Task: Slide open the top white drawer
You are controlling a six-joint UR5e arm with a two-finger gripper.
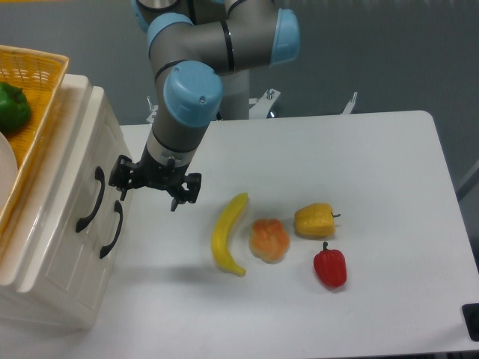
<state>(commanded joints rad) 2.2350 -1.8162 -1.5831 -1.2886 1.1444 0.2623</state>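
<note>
While I scan from the left, top white drawer (71,187) sits shut in the cabinet, black handle (91,199) running roughly vertical in view. Tool (153,187) hangs just right of it, jaws spread, holding nothing. I judge the handle lies directly left of the tool, apart.

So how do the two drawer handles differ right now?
The top drawer's handle sits further back and nearer the gripper, whose open fingers hang just to its right. The lower drawer's handle sits closer to the camera, further from the gripper. Both are black curved bars on shut white drawers.
</note>
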